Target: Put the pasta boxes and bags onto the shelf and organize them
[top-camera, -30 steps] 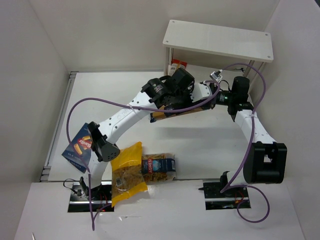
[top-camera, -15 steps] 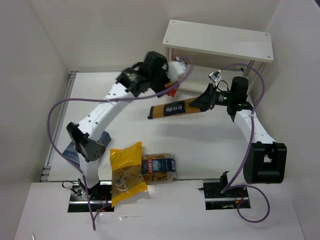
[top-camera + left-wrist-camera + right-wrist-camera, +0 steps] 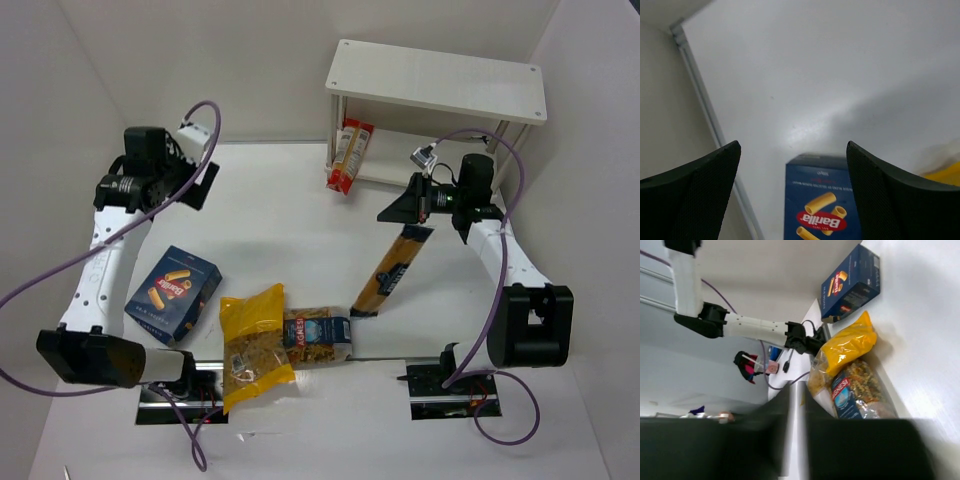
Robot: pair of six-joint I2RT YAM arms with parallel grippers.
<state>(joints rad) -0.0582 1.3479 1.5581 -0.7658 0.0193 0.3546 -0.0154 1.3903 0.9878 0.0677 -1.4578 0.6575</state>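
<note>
- My right claw (image 3: 398, 213) is just above the upper end of the long spaghetti pack (image 3: 388, 272), with the jaws nearly shut and empty. The wrist view is showing only a pale gap between my blurred fingers.
- The pack is slanting loose below that claw. Its long axis is running down and back toward my bases, and I cannot tell whether its low end is touching the table.
- Just beyond the claw, away from my bases, the shelf (image 3: 436, 80) is standing. The red-and-white pack (image 3: 348, 155) is leaning at the left end of its lower tier.
- So the pack is pointing away from the shelf. I am judging that it needs swinging level before going in, and my right arm is the nearer one.
- Back by the pack's low end, the clear blue-labelled bag (image 3: 318, 333) is lying with the yellow bag (image 3: 255, 345) against its left side.
- Farthest left, my left claw (image 3: 793, 150) is gaping wide and holding nothing, hovering over the dark blue box (image 3: 174, 293) lying flat below.
</note>
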